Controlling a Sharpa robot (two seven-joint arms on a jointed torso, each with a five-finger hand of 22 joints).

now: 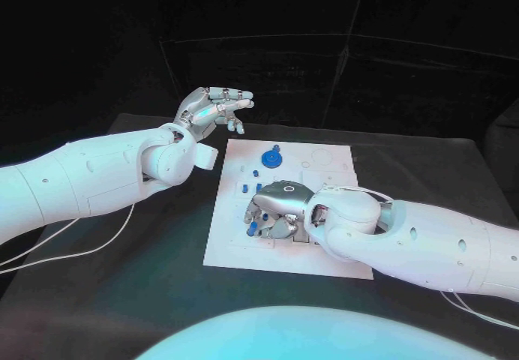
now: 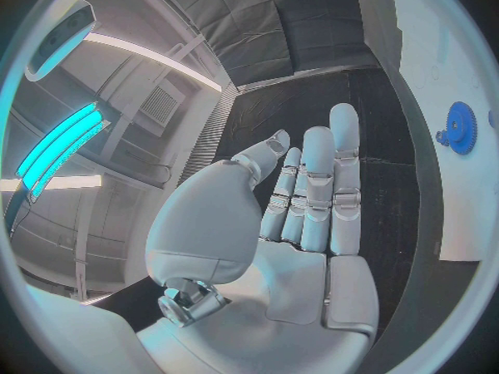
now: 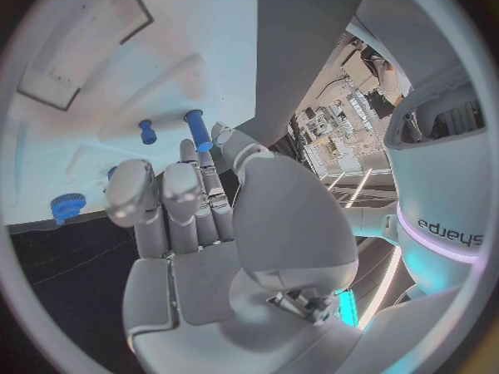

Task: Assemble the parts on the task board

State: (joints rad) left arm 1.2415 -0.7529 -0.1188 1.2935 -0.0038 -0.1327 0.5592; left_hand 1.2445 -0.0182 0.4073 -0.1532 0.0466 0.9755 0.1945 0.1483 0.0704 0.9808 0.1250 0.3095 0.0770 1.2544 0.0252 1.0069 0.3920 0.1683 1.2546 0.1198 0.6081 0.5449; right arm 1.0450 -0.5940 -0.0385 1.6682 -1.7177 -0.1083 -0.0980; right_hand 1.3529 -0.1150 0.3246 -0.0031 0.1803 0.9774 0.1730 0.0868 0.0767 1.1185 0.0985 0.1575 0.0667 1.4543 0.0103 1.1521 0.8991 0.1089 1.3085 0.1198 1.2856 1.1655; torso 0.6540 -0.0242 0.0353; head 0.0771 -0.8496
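we see the black table (image 1: 130, 277) with the white task board (image 1: 325, 161) lying flat in its middle. our right arm (image 1: 433, 247) reaches in over the board's near half, and our left arm (image 1: 87, 180) is raised beside the board's left edge. the left hand (image 1: 217, 109) hovers above the table just past the board's far left corner, fingers apart and holding nothing; its wrist view shows the fingers (image 2: 317, 183) straight and bare. the right hand (image 1: 279, 210) is down over the board's middle, fingers bent among small blue parts (image 1: 253, 223); in its wrist view a blue peg (image 3: 198, 130) stands at the fingertips (image 3: 187, 154), but we cannot tell whether it is held. a blue gear (image 1: 271, 158) sits on the board's far part, apart from both hands.
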